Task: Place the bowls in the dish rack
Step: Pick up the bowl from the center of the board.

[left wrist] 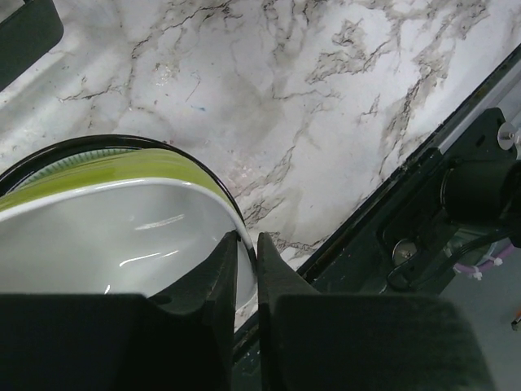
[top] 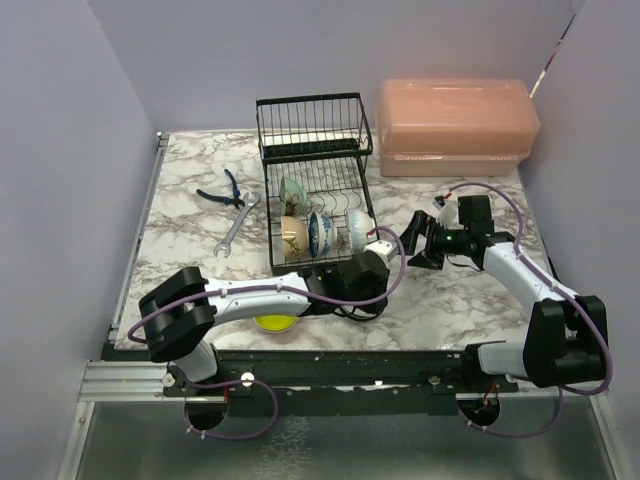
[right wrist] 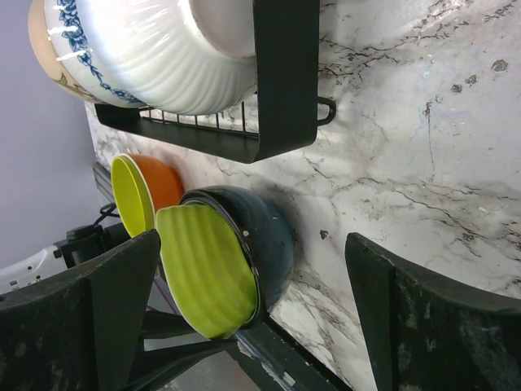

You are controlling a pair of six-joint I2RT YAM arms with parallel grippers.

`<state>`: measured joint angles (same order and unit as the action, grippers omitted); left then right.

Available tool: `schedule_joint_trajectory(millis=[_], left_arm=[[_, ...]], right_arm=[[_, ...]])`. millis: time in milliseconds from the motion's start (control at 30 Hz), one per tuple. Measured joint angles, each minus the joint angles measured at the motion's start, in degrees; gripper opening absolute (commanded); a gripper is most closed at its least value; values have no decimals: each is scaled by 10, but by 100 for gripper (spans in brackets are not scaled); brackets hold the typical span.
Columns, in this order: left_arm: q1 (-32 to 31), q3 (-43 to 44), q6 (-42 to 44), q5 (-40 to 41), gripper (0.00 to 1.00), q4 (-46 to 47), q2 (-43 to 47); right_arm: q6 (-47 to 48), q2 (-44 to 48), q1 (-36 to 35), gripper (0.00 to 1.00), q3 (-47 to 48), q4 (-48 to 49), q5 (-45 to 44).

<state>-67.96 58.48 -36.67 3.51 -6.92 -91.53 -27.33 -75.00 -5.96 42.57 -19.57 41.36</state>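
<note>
Yellow-green bowl (left wrist: 106,175) rim clamped in left gripper (left wrist: 247,244); right gripper (right wrist: 252,244) jaws wide apart.

Left tool (left wrist: 247,265) grips the rim of a green-banded bowl (left wrist: 122,236) over the marble table (left wrist: 326,98)

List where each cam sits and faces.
Top external: above, behind the robot; looks down on table, dish rack, left arm, right arm.
Left wrist: looks down at dark-sided bowl; left gripper pinches rim of the yellow-green bowl in it.
Right wrist: low, looks leftward across table; open right gripper frames the view.
Shared: both wrists see that bowl.
</note>
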Motion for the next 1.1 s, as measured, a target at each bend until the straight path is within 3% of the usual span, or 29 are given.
schedule_joint_trajectory(millis=[100,733,867,1100], left_arm=[[-1,0,-1,1,0,-2,0],[1,9,0,-24,0,10,49],[19,-7,-12,-56,0,57,91],[101,-119,-91,-134,0,204,148]], right_arm=[[1,0,0,100,2,-2,0],[24,59,0,100,44,-29,-11],[29,85,0,100,50,-29,-13],[34,136,0,100,52,-28,-15]])
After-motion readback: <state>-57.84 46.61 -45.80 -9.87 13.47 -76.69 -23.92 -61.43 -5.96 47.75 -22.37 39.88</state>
